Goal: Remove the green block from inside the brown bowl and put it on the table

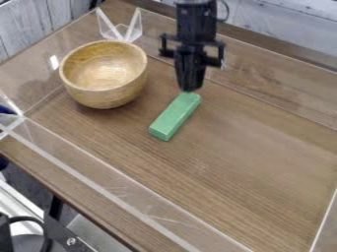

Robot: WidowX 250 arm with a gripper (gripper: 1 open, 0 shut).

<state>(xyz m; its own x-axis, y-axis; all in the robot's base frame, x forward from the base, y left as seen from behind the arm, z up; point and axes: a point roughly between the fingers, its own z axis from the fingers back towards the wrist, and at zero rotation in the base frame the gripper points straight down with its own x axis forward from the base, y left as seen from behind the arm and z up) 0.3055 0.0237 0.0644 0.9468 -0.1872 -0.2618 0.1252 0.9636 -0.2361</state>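
Your gripper, fingers pressed together, hangs just above the green block's upper end; its long axis slants toward lower left.

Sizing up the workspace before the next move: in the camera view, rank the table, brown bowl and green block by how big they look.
1. table, by far the largest, filling most of the view.
2. brown bowl.
3. green block, shorter than the bowl is wide.
Bowl and block lie at similar depth, so nearness hardly skews this.
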